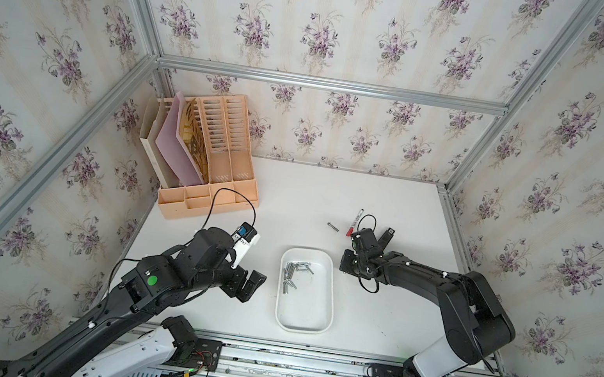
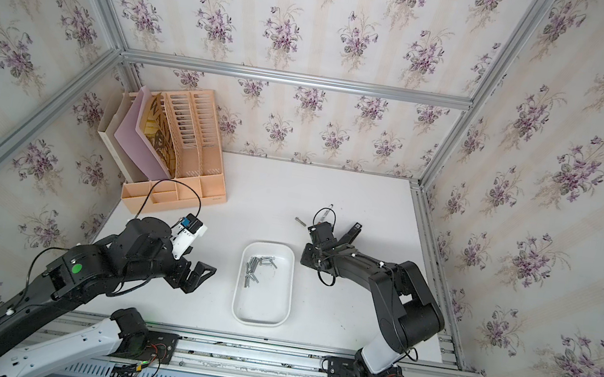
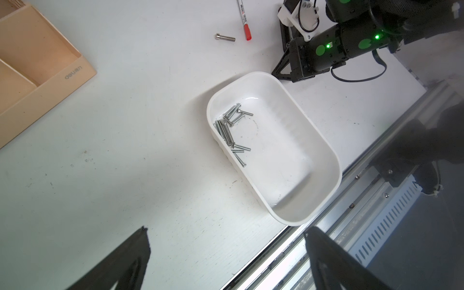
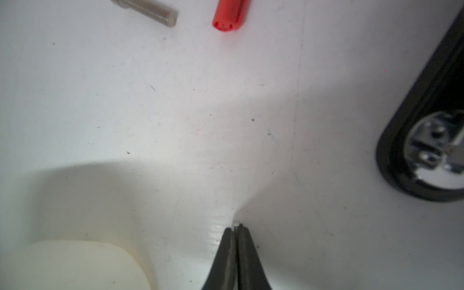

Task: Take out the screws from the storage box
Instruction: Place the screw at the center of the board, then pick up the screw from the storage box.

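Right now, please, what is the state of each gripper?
Left gripper: open, empty.
Right gripper: closed on something tiny and pale, probably a screw.

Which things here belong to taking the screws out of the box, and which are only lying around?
For the job:
screws
storage box

Lying about:
marker pen
black stapler
file organizer
thicker grey bolt (probably)
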Controlling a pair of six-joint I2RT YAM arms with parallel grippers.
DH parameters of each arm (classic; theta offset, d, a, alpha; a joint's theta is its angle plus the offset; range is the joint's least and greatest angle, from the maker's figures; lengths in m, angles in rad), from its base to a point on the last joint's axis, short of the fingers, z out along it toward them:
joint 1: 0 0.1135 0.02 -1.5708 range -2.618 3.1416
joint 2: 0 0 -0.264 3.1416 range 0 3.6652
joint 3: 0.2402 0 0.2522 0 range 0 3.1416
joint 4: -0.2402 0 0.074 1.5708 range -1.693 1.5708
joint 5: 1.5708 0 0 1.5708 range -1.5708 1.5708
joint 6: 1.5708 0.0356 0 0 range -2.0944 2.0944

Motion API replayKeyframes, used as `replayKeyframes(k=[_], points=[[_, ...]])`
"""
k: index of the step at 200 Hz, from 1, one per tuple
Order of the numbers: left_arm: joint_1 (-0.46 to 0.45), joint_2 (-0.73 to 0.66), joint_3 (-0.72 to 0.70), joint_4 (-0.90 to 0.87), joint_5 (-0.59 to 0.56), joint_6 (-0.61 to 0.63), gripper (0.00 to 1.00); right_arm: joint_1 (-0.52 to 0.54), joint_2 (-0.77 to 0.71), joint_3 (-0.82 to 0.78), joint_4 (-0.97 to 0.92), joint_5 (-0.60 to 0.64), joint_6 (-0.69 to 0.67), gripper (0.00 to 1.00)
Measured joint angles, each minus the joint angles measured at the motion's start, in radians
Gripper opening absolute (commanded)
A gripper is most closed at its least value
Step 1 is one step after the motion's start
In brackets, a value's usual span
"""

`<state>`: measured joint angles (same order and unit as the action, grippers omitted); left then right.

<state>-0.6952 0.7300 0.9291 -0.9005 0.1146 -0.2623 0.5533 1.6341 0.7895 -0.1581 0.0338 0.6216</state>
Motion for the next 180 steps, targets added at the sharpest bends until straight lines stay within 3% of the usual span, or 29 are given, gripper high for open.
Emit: replayKeyframes(k=[45, 111, 163, 180], points=[[-0.006, -0.015, -0.004, 0.007, 0.002, 0.000, 0.99, 0.006, -0.111, -0.034, -0.029, 0.030, -0.005, 0.35], [-0.010, -0.010, -0.011, 0.014, -0.005, 0.000, 0.99, 0.173, -0.325, -0.051, -0.005, 0.108, -0.078, 0.37], [-0.009, -0.033, -0.015, 0.023, -0.011, 0.004, 0.99, 0.253, -0.283, -0.047, 0.072, 0.047, -0.179, 0.39], [-0.009, -0.048, -0.016, 0.025, -0.011, 0.005, 0.99, 0.263, -0.225, -0.038, 0.082, 0.008, -0.200, 0.35]])
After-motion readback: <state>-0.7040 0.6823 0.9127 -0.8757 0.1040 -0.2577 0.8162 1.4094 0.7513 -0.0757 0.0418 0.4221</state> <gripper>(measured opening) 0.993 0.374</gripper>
